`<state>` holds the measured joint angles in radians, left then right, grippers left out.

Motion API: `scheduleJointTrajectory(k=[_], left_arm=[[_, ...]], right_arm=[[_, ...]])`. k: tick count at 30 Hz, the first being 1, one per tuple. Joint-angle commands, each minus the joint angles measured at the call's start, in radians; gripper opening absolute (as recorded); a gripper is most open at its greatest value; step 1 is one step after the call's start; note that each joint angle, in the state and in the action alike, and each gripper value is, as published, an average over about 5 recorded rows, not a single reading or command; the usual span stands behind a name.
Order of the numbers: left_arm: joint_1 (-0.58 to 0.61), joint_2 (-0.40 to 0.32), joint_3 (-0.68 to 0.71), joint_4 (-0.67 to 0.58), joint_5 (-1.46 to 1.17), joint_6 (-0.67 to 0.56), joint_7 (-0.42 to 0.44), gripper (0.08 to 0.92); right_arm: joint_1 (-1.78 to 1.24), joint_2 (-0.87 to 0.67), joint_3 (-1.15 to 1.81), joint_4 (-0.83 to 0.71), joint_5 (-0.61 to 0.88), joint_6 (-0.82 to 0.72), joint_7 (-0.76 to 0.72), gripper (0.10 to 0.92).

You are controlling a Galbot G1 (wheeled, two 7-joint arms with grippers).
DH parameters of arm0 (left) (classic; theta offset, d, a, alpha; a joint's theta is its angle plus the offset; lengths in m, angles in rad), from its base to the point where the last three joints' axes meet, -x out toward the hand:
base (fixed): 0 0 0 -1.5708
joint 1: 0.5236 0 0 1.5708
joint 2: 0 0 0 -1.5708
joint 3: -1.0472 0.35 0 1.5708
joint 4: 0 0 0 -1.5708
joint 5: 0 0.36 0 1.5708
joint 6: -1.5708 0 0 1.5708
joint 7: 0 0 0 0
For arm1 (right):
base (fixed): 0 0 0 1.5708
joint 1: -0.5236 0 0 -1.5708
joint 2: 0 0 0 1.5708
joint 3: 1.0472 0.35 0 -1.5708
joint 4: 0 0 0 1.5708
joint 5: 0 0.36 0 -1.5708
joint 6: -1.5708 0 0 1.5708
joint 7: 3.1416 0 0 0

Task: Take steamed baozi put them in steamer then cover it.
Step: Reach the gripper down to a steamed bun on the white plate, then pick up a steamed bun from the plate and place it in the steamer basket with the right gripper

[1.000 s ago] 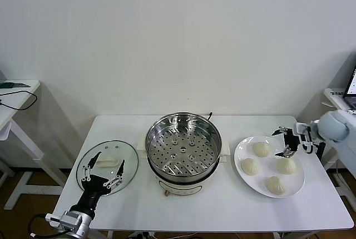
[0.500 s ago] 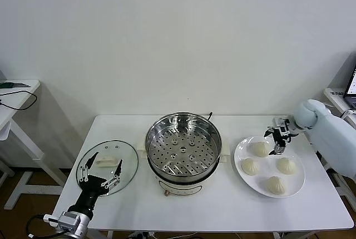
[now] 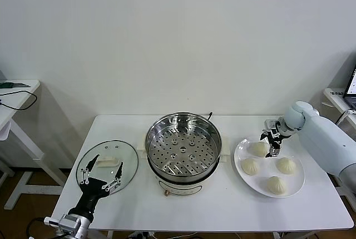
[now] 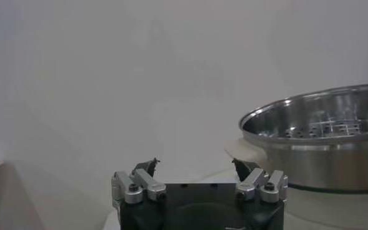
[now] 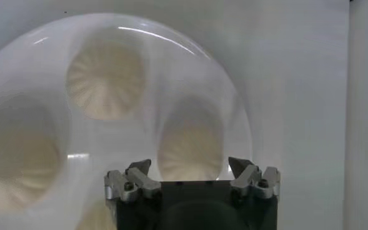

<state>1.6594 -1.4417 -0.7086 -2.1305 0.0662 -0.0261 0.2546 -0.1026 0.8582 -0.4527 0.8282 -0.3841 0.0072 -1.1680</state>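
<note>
Right gripper [image 3: 272, 140]: fingers spread open, nothing held, poised just above the bun at 11 o'clock on the plate; the wrist view shows a pleated bun between its open fingertips [image 5: 190, 166].

Steamed baozi: 4 cream-white pleated buns on a white plate [image 3: 295, 186] at 3 o'clock from the steamer. Positions on the plate: 11 o'clock [image 3: 259, 149], 8 o'clock [image 3: 250, 166], 2 o'clock [image 3: 286, 165], 6 o'clock [image 3: 275, 184]. None touch one another.

Steamer [image 3: 183, 144]: round stainless pot at the table's centre, perforated tray visible inside, no buns in it, uncovered.

Cover [image 3: 107, 167]: clear glass lid with a white handle, lying flat on the table at 9 o'clock from the steamer, apart from it.

Left gripper [image 3: 100, 178]: fingers wide open, nothing held, raised well above the table, pointing level.

Table [image 3: 222, 205]: white, carrying all items above.
</note>
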Motion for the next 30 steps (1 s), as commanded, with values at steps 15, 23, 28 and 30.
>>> scheduleJointTrajectory(k=[15, 23, 28, 30], left_arm=[[0.003, -0.005, 0.001, -0.002, 0.001, -0.008, 0.0, 0.823], [0.001, -0.006, 0.003, -0.002, 0.002, -0.011, -0.001, 0.823], [0.003, -0.005, 0.0, -0.003, 0.002, -0.01, -0.002, 0.823], [0.005, -0.005, -0.002, -0.004, 0.003, -0.011, -0.002, 0.823]], right_arm=[[-0.01, 0.019, 0.017, -0.019, -0.043, 0.007, 0.008, 0.725], [-0.011, 0.01, 0.014, 0.004, -0.031, 0.015, 0.012, 0.704], [0.012, -0.044, -0.028, 0.071, 0.037, 0.033, 0.0, 0.704], [0.045, -0.096, -0.073, 0.13, 0.091, 0.048, -0.009, 0.704]])
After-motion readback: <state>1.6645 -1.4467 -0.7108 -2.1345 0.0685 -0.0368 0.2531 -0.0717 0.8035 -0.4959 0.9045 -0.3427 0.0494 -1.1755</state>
